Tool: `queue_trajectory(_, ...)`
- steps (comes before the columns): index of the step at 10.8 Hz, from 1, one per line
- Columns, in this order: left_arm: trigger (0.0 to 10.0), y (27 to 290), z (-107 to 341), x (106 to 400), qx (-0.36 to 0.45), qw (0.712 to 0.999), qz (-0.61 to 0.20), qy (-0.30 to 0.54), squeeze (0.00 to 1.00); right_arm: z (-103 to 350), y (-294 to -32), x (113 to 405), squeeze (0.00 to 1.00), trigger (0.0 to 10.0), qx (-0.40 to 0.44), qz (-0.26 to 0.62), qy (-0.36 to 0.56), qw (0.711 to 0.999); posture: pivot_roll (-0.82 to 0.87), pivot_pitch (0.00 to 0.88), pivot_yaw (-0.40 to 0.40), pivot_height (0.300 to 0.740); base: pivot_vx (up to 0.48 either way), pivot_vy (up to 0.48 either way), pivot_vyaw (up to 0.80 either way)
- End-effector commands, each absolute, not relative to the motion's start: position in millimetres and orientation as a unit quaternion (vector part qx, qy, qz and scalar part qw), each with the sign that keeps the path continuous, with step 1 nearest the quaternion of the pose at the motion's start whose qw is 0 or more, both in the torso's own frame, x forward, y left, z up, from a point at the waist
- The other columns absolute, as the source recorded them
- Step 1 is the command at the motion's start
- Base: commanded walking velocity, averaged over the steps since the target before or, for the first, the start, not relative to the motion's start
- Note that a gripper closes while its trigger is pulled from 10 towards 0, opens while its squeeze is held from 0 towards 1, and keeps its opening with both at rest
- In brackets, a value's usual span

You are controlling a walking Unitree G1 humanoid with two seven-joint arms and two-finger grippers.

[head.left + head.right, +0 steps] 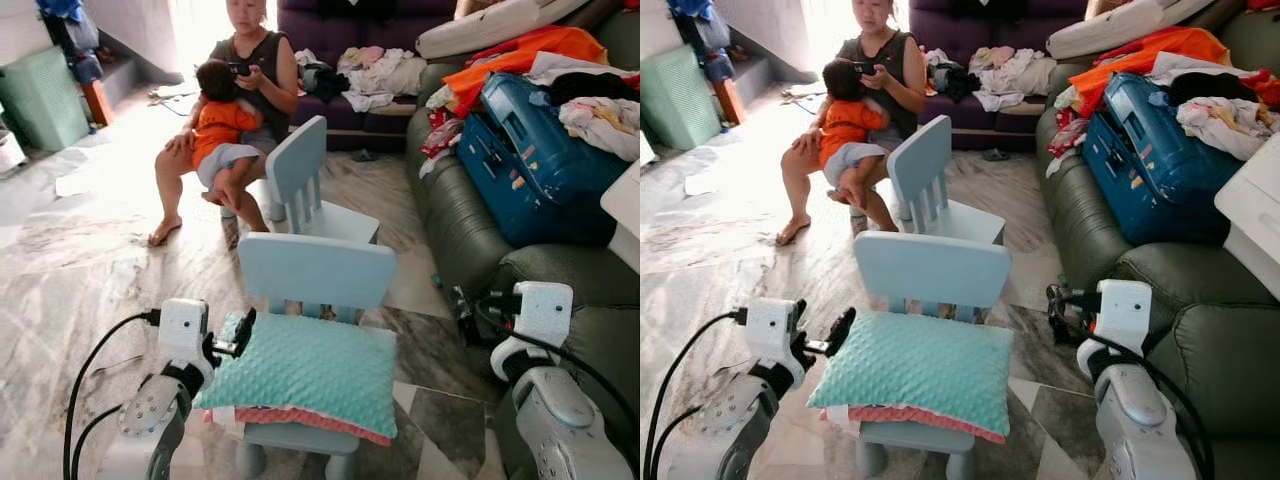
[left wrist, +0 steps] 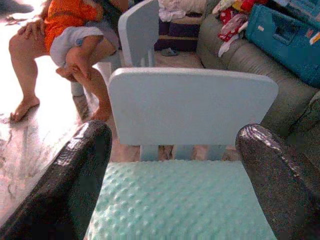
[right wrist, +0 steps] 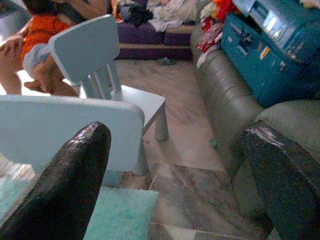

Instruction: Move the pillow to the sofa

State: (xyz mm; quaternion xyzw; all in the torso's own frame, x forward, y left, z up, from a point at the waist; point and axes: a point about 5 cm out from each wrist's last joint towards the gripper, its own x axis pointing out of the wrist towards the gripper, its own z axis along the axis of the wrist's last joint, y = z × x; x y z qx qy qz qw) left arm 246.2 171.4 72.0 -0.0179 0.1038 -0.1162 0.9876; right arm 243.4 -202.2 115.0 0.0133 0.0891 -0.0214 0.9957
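Left wrist view: left gripper fingers spread wide over pillow; right gripper likewise wide.

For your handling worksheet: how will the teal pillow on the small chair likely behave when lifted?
The pillow looks soft and plump, so probably light. It overhangs the chair seat with sagging edges, so will likely droop if gripped at one side. Its dimpled fabric probably resists slipping.

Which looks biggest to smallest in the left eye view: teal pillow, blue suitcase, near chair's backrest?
1. Teal pillow, though it lies nearest the camera, which inflates it.
2. Blue suitcase, close behind in apparent size.
3. Near chair's backrest, clearly smallest.
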Motion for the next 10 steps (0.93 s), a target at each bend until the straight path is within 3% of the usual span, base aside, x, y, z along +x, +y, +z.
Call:
queue_trajectory(1, 10.0, 170.9, 74.2, 244.5, -0.009, 0.987, -0.12, 0.104, 0.0, 116.4, -201.6, 240.9, 0.0, 10.0, 0.019, -0.02, 0.089, 0.996, -0.12, 0.0, -0.029, 0.74, 0.0, 0.0, 0.0)
queue_trajectory(10, 10.0, 173.9, 75.6, 226.2, -0.006, 0.987, -0.116, 0.11, 0.0, 106.8, -199.2, 221.0, 0.0, 10.0, 0.029, -0.008, 0.125, 0.992, -0.11, 0.039, -0.031, 0.74, 0.0, 0.0, 0.0)
